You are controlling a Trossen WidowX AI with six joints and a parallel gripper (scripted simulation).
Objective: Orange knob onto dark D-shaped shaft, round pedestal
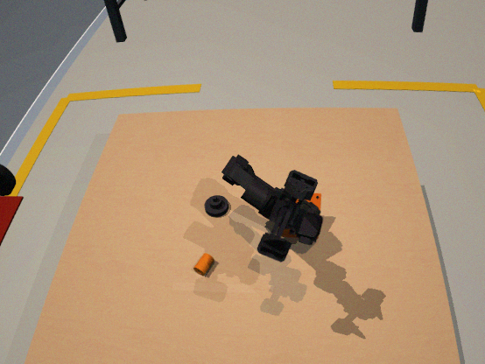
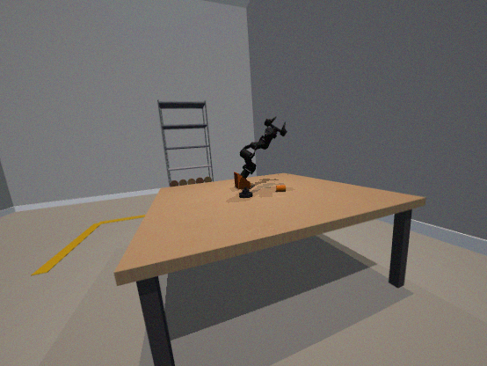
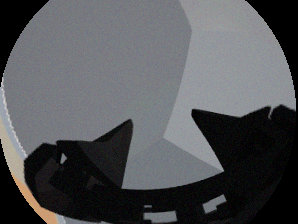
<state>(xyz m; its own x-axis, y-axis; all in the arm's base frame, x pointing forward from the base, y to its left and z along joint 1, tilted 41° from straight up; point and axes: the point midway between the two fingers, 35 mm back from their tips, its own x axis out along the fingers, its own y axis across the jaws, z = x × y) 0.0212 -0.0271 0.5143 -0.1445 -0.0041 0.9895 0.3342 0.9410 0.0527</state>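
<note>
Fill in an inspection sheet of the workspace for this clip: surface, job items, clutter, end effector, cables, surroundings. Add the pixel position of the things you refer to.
Surface: wood-toned table top (image 1: 144, 144) (image 2: 246, 215), marked by shadows.
Knob: orange knob (image 1: 204, 264) (image 2: 280, 188) lies on its side, apart from the pedestal.
Pedestal: round, dark pedestal (image 1: 216, 211) (image 2: 245, 195) stands with its shaft bare; the shaft's flat side cannot be made out.
Clutter: nothing seen.
End effector: the end effector (image 2: 280, 120) (image 3: 162, 117) is open, raised above the table, nothing between its fingers.
Cables: nothing seen.
Surroundings: yellow floor tape (image 1: 136, 93) (image 2: 72, 243), grey walls (image 2: 360, 101), a shelf rack (image 2: 182, 105).
</note>
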